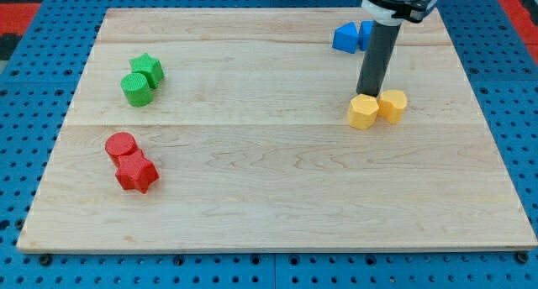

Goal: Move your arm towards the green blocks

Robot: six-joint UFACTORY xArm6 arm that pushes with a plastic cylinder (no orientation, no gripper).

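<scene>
Eight small matte plastic blocks are sitting in four pairs on a pale wooden board (277, 180) with long grain lines running left to right, itself lying on blue pegboard (34, 264).

Far right: two blue blocks, one triangular, the other (366, 33) half hidden behind the dark straight rod (377, 62), shape unclear. Just nearer, a yellow hexagonal block (363, 112) and a yellow rounded block (392, 105) are touching side by side. My tip (365, 94) is resting at the far edge of the yellow hexagonal block, seemingly touching it, just left of the yellow rounded block. No pincer here; the rod is bare and holding nothing.

Far left: a green star-shaped block (147, 69) and a green cylinder block (135, 90), touching, the pair's long axis slanting from near-left to far-right. The star's points are radiating all round, so no single heading can be read. Both are well apart from my tip, across the board's width.

Near left: a red cylinder block (120, 145) touching a red star-shaped block (137, 173), lying nearer than the green pair.

Open wood is lying between my tip and the green pair; the yellow hexagonal block is sitting immediately on the near side of the tip, not on the leftward line.
</scene>
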